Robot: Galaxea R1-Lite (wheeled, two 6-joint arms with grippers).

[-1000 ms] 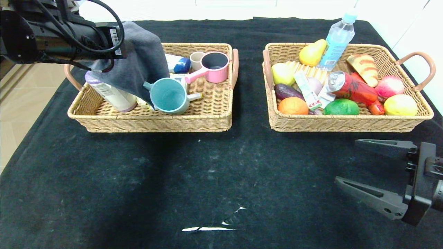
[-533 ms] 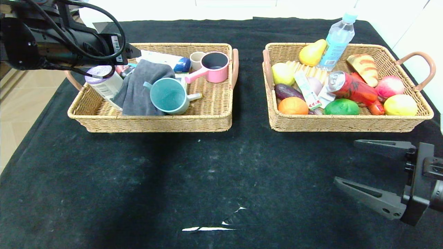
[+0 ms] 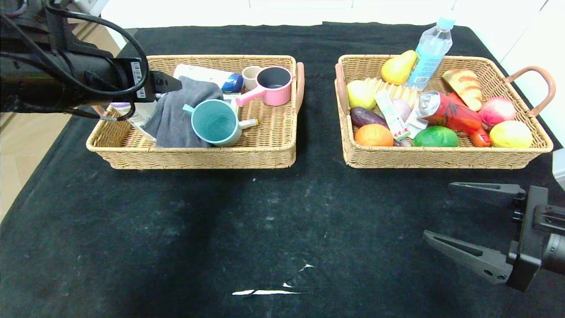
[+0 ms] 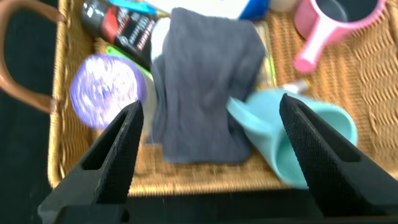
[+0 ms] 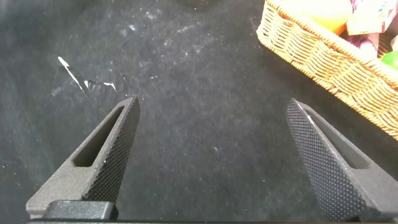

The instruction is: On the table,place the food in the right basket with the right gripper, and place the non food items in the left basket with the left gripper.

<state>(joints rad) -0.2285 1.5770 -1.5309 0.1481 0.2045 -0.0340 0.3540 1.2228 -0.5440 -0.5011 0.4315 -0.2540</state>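
The dark-grey towel (image 3: 176, 115) lies crumpled in the left basket (image 3: 198, 160), against the teal mug (image 3: 216, 123) that rests on its side. My left gripper (image 3: 170, 84) hovers over the basket's left end, open and empty. In the left wrist view the left gripper (image 4: 210, 107) stands wide above the towel (image 4: 202, 93) and mug (image 4: 298, 146). The red soda can (image 3: 449, 112) and a small carton (image 3: 392, 115) lie in the right basket (image 3: 441, 161). My right gripper (image 3: 437, 210) sits open over bare black table (image 3: 265, 221) in front of that basket; the right wrist view shows the right gripper (image 5: 212, 102) empty.
A pink saucepan (image 3: 273, 86), a purple-capped canister (image 3: 132, 112) and tubes share the left basket. A water bottle (image 3: 430, 51), fruit and bread (image 3: 463, 86) fill the right basket. A white tear (image 3: 269, 291) marks the cloth near the front. The table's left edge drops to the floor.
The towel hung from my left gripper a second ago; it dropped into the left basket as the jaws opened, and the arm drew back to the left. The right gripper barely shifted.
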